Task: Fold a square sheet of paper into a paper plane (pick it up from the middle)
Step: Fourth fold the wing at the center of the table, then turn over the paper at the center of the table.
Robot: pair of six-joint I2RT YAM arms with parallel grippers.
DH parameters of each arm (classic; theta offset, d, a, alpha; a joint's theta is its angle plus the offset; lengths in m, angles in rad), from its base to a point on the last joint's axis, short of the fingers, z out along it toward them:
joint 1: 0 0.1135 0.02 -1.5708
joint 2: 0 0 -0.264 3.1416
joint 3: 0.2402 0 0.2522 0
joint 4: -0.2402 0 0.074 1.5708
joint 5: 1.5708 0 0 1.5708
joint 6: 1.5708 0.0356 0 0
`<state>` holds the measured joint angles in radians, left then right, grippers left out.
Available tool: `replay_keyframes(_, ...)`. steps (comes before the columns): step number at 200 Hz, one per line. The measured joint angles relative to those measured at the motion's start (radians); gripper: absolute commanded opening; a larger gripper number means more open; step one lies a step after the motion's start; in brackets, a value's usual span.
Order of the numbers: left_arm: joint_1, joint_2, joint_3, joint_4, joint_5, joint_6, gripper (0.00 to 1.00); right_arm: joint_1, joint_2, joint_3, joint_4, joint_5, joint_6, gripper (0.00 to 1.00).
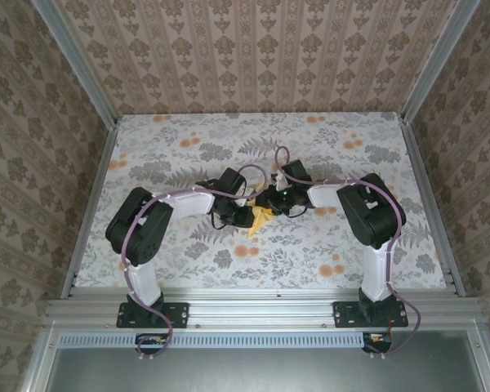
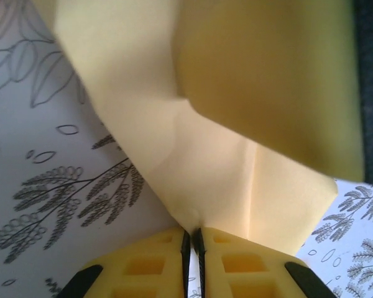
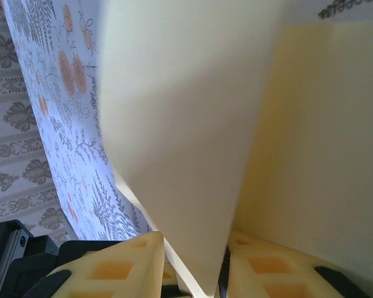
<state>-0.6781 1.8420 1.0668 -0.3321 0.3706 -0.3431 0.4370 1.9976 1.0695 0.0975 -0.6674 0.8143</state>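
The yellow-orange sheet of paper (image 1: 260, 220) is held up off the cloth at mid-table, between the two wrists. It is bent and creased into overlapping flaps, and only a small pointed piece shows from above. My left gripper (image 1: 248, 214) is slightly open at a lower corner of the paper (image 2: 224, 124), its yellow fingers (image 2: 155, 261) a narrow gap apart. My right gripper (image 1: 272, 204) stands open. A flap of the paper (image 3: 186, 124) runs down between its fingers (image 3: 130, 264) and lies against the right pad, with a gap on the left side (image 3: 193, 273).
The flower-print cloth (image 1: 327, 245) covers the table. Patterned walls stand on three sides, with metal rails (image 1: 90, 212) along the left and right edges. Both arm bases sit on the near rail (image 1: 261, 306).
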Motion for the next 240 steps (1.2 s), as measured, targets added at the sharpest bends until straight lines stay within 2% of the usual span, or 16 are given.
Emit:
replay_keyframes(127, 0.012, -0.023, 0.000, -0.026, -0.011, 0.000, 0.19, 0.000, -0.016, 0.075, -0.098, 0.008, -0.060, 0.32)
replay_keyframes(151, 0.012, -0.023, 0.000, -0.026, -0.011, 0.000, 0.23, 0.003, -0.015, 0.075, -0.100, 0.008, -0.060, 0.31)
replay_keyframes(180, 0.013, -0.033, 0.000, -0.027, -0.006, -0.003, 0.28, 0.009, -0.012, 0.074, -0.098, 0.008, -0.060, 0.25)
replay_keyframes(210, 0.029, -0.078, -0.003, -0.027, 0.004, -0.021, 0.39, 0.013, -0.010, 0.073, -0.098, 0.006, -0.062, 0.09)
replay_keyframes(240, 0.060, -0.156, -0.025, -0.024, 0.013, -0.050, 0.51, 0.013, -0.011, 0.073, -0.097, 0.001, -0.063, 0.04)
